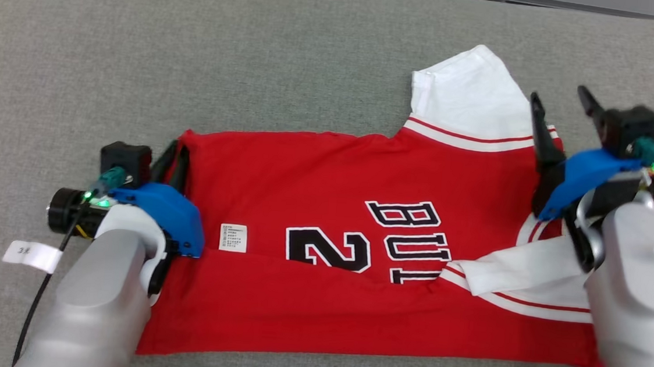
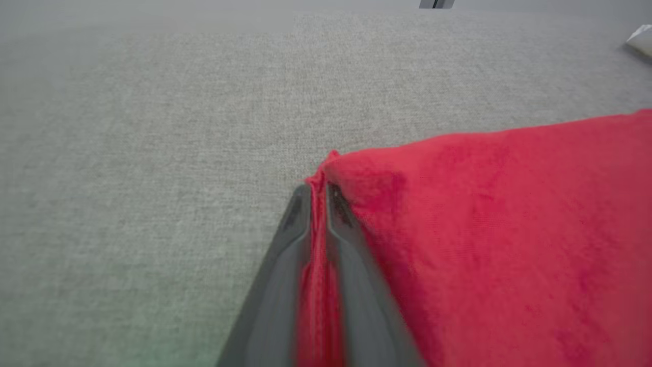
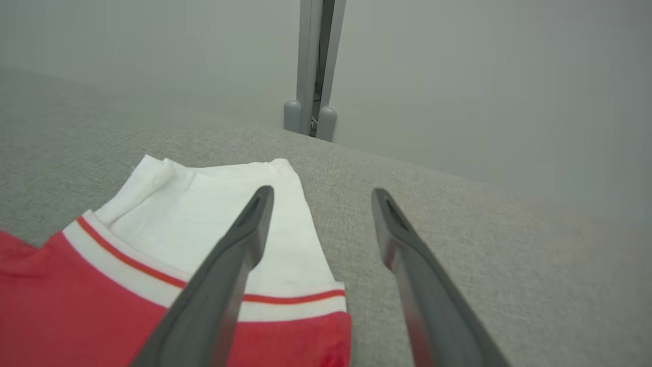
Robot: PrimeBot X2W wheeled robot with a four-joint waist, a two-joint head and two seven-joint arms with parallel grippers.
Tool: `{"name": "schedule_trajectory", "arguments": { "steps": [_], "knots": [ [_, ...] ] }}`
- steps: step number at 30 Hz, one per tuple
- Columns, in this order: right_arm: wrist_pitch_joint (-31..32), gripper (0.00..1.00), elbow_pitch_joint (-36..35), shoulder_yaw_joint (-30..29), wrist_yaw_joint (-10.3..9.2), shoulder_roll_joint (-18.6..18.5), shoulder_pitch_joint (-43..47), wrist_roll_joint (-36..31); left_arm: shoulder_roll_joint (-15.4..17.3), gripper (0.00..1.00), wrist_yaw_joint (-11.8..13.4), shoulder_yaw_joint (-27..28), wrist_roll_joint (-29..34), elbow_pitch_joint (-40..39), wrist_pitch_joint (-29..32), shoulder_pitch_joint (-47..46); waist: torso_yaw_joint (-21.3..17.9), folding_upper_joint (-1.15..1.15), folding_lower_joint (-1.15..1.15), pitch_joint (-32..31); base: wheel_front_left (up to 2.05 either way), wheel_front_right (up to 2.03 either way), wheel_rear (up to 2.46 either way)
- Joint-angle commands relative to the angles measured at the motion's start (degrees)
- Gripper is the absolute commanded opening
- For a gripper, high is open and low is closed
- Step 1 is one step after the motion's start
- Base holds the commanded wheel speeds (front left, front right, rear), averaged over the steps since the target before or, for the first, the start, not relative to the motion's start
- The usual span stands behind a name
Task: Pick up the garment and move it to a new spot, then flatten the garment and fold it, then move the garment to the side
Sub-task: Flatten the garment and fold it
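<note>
The red jersey [image 1: 304, 176] lies spread on the grey surface [image 1: 139, 46], its lower part folded up, white sleeves toward the right. The left pincer [image 1: 174, 154] is clenched on the jersey's left edge, with red cloth pinched between its fingers. The right pincer [image 1: 560, 95] hangs released over the far sleeve [image 1: 468, 95], grasping nothing
</note>
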Motion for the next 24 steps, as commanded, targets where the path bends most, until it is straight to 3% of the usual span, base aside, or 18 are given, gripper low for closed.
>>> {"name": "schedule_trajectory", "arguments": {
  "steps": [1, 7, 14, 24],
  "knots": [
    [1.2, 1.00, 1.2, -0.1, -0.02, -1.1, -2.6, -0.2, -1.0, 0.00, -0.2, -2.0, -0.7, 1.7, 1.9, 1.6, 1.1, 0.00, 0.00, 0.7, 0.00, 0.00, 0.00],
    [6.2, 1.00, 6.9, -1.6, -0.02, -3.6, -9.7, -1.5, 0.3, 0.00, 0.3, -3.5, -1.9, -0.2, -1.8, -2.4, 5.1, 0.00, 0.00, 1.9, 0.00, 0.00, 0.00],
    [12.4, 1.00, 14.7, -5.6, -0.02, -6.9, -15.4, -3.8, -1.9, 0.00, 2.4, -1.7, -0.3, -9.3, -2.9, -1.5, 11.3, 0.00, 0.00, 3.8, 0.00, 0.00, 0.00],
    [17.6, 1.00, 21.0, -7.6, -0.02, -8.1, -19.6, -5.8, -4.5, 0.00, 1.5, -0.9, 1.5, -15.9, -2.9, 1.3, 15.7, 0.00, 0.00, 6.6, 0.00, 0.00, 0.00]
  ]
}}
